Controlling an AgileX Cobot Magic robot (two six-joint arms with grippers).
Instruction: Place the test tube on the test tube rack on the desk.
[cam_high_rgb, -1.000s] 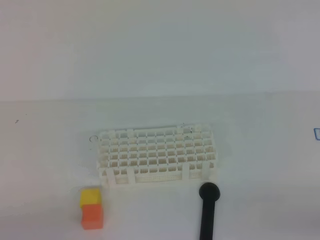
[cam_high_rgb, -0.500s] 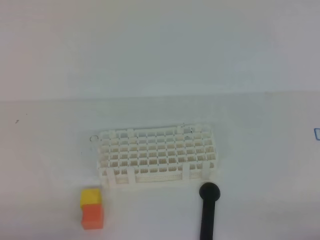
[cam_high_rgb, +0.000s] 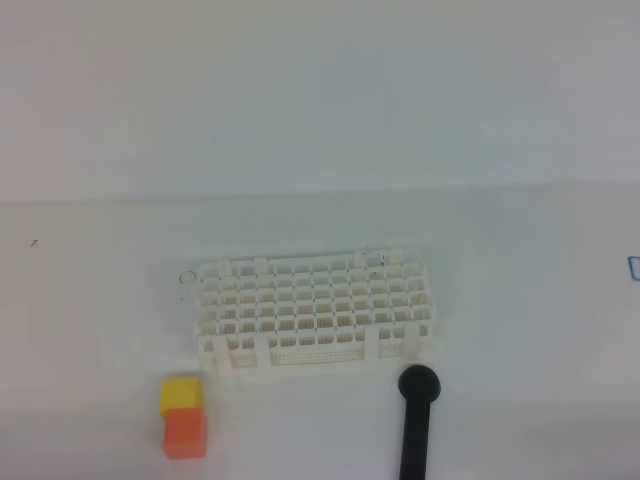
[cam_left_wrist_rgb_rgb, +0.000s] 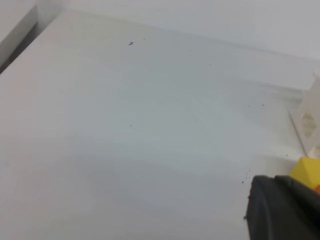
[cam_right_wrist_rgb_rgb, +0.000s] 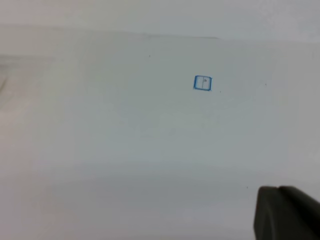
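The white test tube rack (cam_high_rgb: 314, 313) stands on the desk (cam_high_rgb: 90, 340), in the middle of the exterior view. The test tube (cam_high_rgb: 187, 278) shows only faintly: its round rim lies at the rack's back left corner and its clear body seems to run along the rack's back edge. Neither gripper appears in the exterior view. A black part of my left gripper (cam_left_wrist_rgb_rgb: 282, 210) fills the lower right corner of the left wrist view, beside the rack's corner (cam_left_wrist_rgb_rgb: 309, 120). A black part of my right gripper (cam_right_wrist_rgb_rgb: 287, 215) sits low right in the right wrist view. Both grippers are shut with nothing in them.
A yellow block just behind an orange block (cam_high_rgb: 183, 417) stands in front of the rack's left end; its yellow top (cam_left_wrist_rgb_rgb: 306, 172) shows in the left wrist view. A black round-headed stick (cam_high_rgb: 417, 420) lies in front of the rack's right end. A small blue square mark (cam_right_wrist_rgb_rgb: 202, 83) is on the desk.
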